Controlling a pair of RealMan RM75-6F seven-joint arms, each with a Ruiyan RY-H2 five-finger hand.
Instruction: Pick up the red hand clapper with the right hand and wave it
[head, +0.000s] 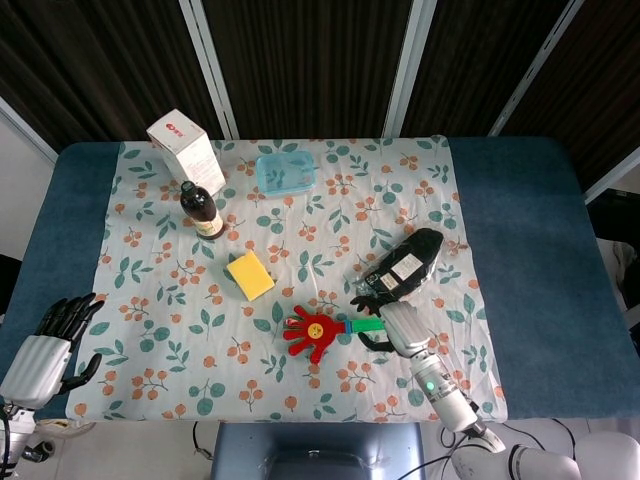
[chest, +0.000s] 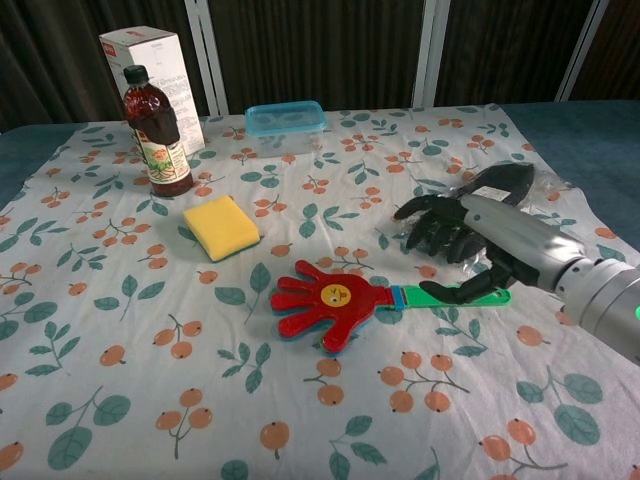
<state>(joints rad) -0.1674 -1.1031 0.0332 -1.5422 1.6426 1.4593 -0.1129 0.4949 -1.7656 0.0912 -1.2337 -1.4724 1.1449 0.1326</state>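
Note:
The red hand clapper (head: 315, 332) (chest: 335, 300) lies flat on the floral tablecloth, its palm pointing left and its green handle (chest: 447, 295) pointing right. My right hand (head: 388, 315) (chest: 462, 238) hovers over the handle end with its fingers spread apart and not wrapped around it. Only the thumb lies against the handle. My left hand (head: 50, 340) hovers over the table's front left corner, fingers apart and holding nothing; the chest view does not show it.
A black packet (head: 405, 265) (chest: 510, 185) lies just behind my right hand. A yellow sponge (head: 250, 275) (chest: 222, 226) sits left of the clapper. Further back stand a dark bottle (head: 203, 210) (chest: 155, 135), a white box (head: 185, 150) and a blue lidded container (head: 285, 172) (chest: 285, 122).

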